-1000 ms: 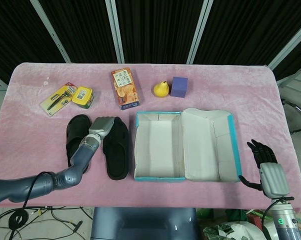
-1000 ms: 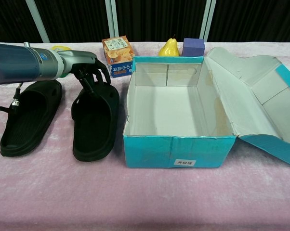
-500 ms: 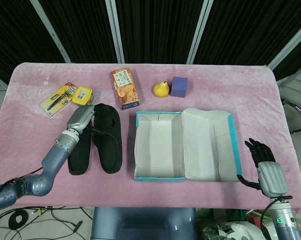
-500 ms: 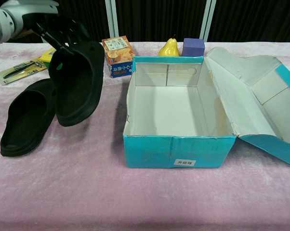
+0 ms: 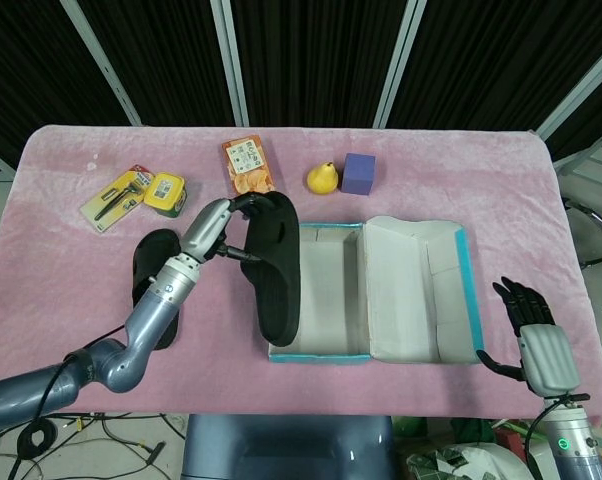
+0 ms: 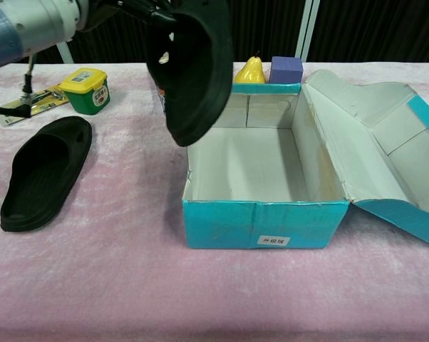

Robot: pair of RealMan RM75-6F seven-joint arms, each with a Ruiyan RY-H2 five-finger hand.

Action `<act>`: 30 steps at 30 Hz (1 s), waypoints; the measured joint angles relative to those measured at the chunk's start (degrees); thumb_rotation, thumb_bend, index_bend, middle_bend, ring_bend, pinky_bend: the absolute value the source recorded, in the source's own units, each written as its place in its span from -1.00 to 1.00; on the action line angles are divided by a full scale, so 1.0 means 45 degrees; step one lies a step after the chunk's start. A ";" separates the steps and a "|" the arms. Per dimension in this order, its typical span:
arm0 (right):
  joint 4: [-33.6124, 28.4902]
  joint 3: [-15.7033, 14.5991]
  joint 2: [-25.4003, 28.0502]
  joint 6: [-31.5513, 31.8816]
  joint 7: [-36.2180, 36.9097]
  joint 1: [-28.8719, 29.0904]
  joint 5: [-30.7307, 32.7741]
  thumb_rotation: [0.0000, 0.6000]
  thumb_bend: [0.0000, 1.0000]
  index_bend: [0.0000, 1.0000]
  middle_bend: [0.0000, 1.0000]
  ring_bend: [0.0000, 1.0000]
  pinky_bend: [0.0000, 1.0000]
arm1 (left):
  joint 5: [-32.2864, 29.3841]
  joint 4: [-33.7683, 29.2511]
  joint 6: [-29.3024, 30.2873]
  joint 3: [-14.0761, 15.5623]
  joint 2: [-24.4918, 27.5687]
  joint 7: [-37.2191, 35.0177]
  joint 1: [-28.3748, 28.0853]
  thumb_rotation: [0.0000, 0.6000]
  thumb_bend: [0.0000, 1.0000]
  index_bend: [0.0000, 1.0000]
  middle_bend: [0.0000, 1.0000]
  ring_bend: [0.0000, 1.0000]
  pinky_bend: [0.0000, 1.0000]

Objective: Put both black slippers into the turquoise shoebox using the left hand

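Note:
My left hand (image 5: 213, 228) grips one black slipper (image 5: 274, 265) by its strap and holds it in the air, heel hanging down over the left wall of the open turquoise shoebox (image 5: 321, 352). In the chest view that slipper (image 6: 194, 68) hangs above the shoebox's (image 6: 264, 224) far-left corner, with the left hand (image 6: 140, 8) at the top edge. The second black slipper (image 5: 147, 272) (image 6: 45, 171) lies flat on the pink cloth, left of the box. The box is empty inside, its lid (image 5: 426, 290) folded out to the right. My right hand (image 5: 532, 330) rests open at the table's right front corner.
Along the back of the table lie a carded tool pack (image 5: 114, 198), a yellow-lidded tin (image 5: 166, 192), an orange snack box (image 5: 249, 170), a yellow pear (image 5: 322, 178) and a purple cube (image 5: 358, 173). The tin (image 6: 86, 89) stands behind the lying slipper.
My left hand has lifted the slipper off the cloth and carried it right, from beside the other slipper to over the shoebox's left wall. The right hand has stayed put.

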 measured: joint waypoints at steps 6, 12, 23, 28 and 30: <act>-0.0016 0.0018 0.0057 0.0040 0.0219 -0.0035 0.0010 1.00 -0.80 -0.98 -0.95 -1.00 -0.87 | 0.1118 0.2309 0.1066 -0.0005 -0.1970 0.0692 -0.1299 1.00 -0.91 -0.37 -0.20 -0.34 -0.23; -0.0023 0.0020 0.0186 0.0094 0.0430 -0.0058 -0.0062 1.00 -0.80 -0.98 -0.95 -1.00 -0.87 | 0.2030 0.4647 0.1945 0.0236 -0.3801 0.0976 -0.2342 1.00 -0.91 -0.40 -0.20 -0.34 -0.32; -0.0400 0.0029 0.0621 0.0359 0.0692 -0.0120 -0.0378 1.00 -0.80 -0.98 -0.95 -1.00 -0.87 | 0.2817 0.8183 0.2782 0.0817 -0.6476 0.0219 -0.3651 1.00 -0.91 -0.41 -0.18 -0.34 -0.31; -0.0535 -0.0015 0.0704 0.0408 0.0694 -0.0177 -0.0417 1.00 -0.80 -0.98 -0.95 -1.00 -0.87 | 0.2794 0.9271 0.2795 0.0947 -0.7243 -0.0809 -0.3953 1.00 -0.91 -0.46 -0.21 -0.35 -0.29; -0.0590 -0.0025 0.0723 0.0428 0.0687 -0.0190 -0.0445 1.00 -0.80 -0.98 -0.95 -1.00 -0.87 | 0.2732 0.9543 0.2628 0.0995 -0.7398 -0.0975 -0.4046 1.00 -0.91 -0.50 -0.23 -0.35 -0.29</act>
